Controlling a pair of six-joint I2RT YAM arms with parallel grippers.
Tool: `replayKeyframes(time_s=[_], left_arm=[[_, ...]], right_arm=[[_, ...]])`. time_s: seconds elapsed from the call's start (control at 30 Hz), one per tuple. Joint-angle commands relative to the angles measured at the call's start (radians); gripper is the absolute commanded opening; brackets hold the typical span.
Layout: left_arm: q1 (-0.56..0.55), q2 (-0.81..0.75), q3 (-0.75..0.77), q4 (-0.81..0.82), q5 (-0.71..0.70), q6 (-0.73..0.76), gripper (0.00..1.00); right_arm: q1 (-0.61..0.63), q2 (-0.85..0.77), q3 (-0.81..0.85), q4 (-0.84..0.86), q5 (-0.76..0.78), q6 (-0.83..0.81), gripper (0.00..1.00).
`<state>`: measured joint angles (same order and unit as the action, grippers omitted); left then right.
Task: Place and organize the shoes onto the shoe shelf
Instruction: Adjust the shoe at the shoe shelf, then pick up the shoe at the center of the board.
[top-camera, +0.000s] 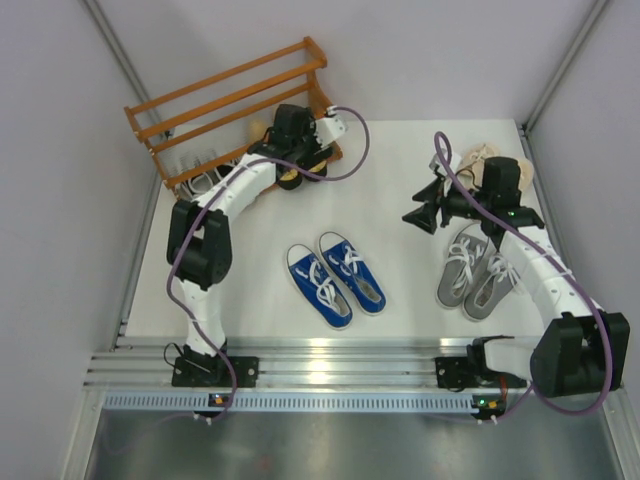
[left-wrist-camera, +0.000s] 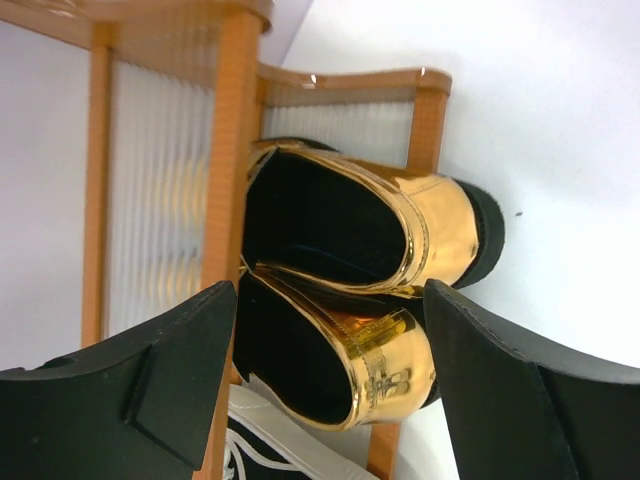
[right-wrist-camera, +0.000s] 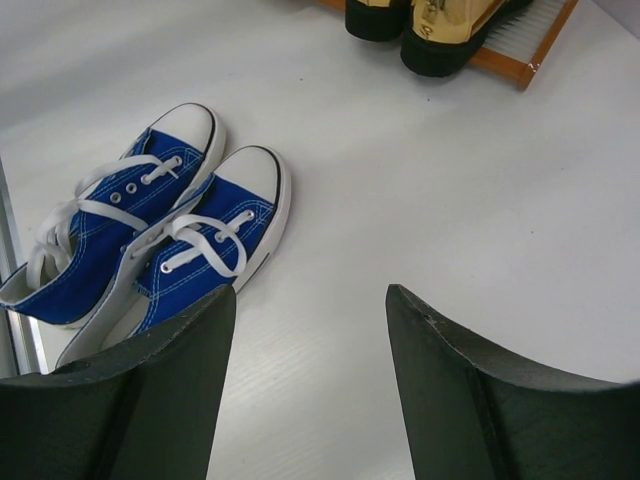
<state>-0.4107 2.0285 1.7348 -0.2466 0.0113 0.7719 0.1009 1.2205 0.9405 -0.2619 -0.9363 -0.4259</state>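
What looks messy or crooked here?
The gold loafers look a bit askew: they sit at the right end of the shelf, and in the right wrist view their black-soled ends poke out past its bottom rail. The blue sneakers and grey sneakers lie in tidy pairs on the table.

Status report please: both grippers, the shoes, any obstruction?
Left gripper open, at gold loafers on shelf. Right gripper open, empty. Blue sneakers, grey sneakers on table. No obstruction seen.

1. The shoe shelf (top-camera: 225, 100) stands at the far left corner of the desk (top-camera: 400, 200).
2. The loafers (left-wrist-camera: 400, 230) sit side by side at the right end of its lowest tier, with the shelved sneakers (top-camera: 205, 172) to their left.
3. The canvas sneakers (top-camera: 335, 278) lie mid-desk, toward the near edge.
4. The right-hand sneakers (top-camera: 478, 275) lie near the right edge, and the lace-ups (top-camera: 480, 157) are behind them, by the far right corner.
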Motion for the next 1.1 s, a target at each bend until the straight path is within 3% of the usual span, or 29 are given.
replayKeyframes(time_s=[0.0,0.23,0.27,0.33,0.57,0.67,0.77,0.83,0.97,1.07], left_arm=[[-0.005,-0.106,-0.009,0.049,0.108,-0.092,0.82],[-0.007,-0.247,-0.05,0.052,0.249,-0.278,0.83],[-0.007,-0.272,-0.087,0.053,0.262,-0.301,0.92],[-0.007,-0.36,-0.13,0.055,0.277,-0.391,0.98],[0.001,-0.772,-0.524,0.105,0.237,-0.689,0.98],[0.006,-0.985,-0.72,0.101,0.191,-0.883,0.98],[0.007,-1.195,-0.895,0.081,0.165,-1.057,0.98],[0.009,-1.335,-1.002,0.058,0.119,-1.222,0.98],[0.009,-1.557,-1.136,-0.014,0.055,-1.475,0.98],[0.009,-1.634,-1.234,-0.028,0.076,-1.633,0.98]], right_arm=[[-0.023,-0.012,-0.002,0.02,-0.019,-0.022,0.62],[-0.047,-0.021,-0.005,-0.002,-0.007,-0.062,0.63],[-0.05,-0.027,-0.005,-0.007,-0.007,-0.071,0.63],[-0.059,-0.032,-0.005,-0.017,-0.01,-0.097,0.64],[-0.063,-0.064,0.004,-0.117,-0.099,-0.201,0.73],[-0.035,-0.078,0.02,-0.25,-0.131,-0.312,0.79],[0.046,-0.088,0.035,-0.442,-0.093,-0.497,0.89],[0.137,-0.099,0.037,-0.534,-0.031,-0.533,0.99],[0.327,-0.105,0.018,-0.559,0.072,-0.516,1.0],[0.384,-0.089,0.017,-0.562,0.112,-0.499,0.99]])
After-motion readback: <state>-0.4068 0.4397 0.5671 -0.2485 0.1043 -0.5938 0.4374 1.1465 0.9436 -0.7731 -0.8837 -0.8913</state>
